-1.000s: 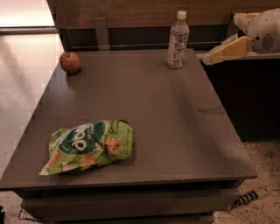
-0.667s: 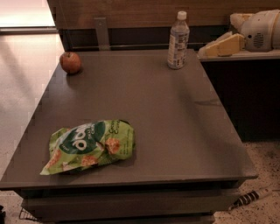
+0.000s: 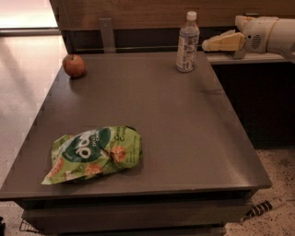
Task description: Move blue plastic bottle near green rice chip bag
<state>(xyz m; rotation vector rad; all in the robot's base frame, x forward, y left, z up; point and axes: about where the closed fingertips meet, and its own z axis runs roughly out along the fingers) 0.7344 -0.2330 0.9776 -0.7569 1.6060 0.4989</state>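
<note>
White letters on green rice chip bag (image 3: 94, 152) — unreadable; gripper (image 3: 207, 45) at upper right.

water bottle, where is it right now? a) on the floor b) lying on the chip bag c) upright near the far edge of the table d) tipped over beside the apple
c: the bottle stands upright at the far edge of the table, away from the apple and chip bag, with the end effector just to its right.

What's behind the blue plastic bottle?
Behind the blue plastic bottle: a wooden wall panel above a dark recess. The part directly behind it is covered. The gripper hovers to its right, apart from it.
</note>
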